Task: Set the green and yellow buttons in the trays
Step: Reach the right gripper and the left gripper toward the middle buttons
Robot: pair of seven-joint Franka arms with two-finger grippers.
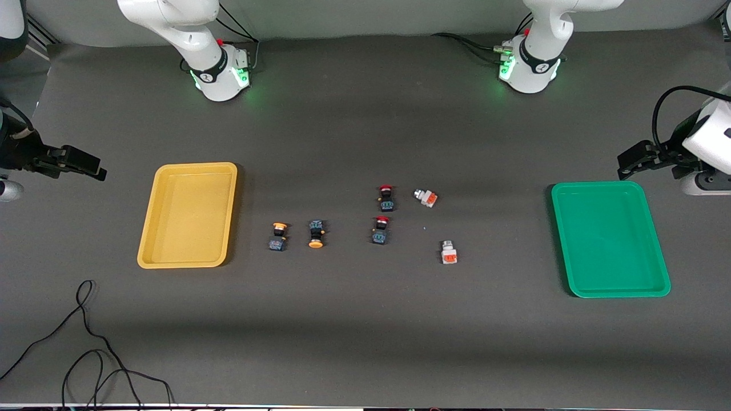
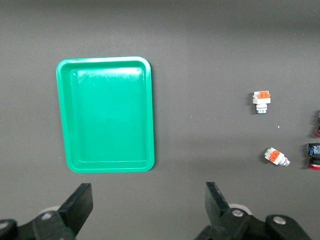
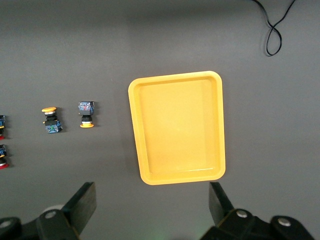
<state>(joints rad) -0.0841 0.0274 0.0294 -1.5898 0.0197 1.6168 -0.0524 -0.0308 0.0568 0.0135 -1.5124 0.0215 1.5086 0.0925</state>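
Six buttons [image 1: 314, 234] lie mid-table between both grippers, sorted toward matching trays: yellow-capped ones beside the yellow tray [image 1: 150, 228] under the right gripper [image 3: 150, 205], white-grey ones toward the green tray [image 1: 562, 240] below the left gripper [image 2: 147, 205]. Both grippers hang spread, empty, waiting.

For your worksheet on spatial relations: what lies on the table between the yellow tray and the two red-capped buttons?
In the front view, two yellow-capped buttons lie side by side between the yellow tray and the red-capped buttons.
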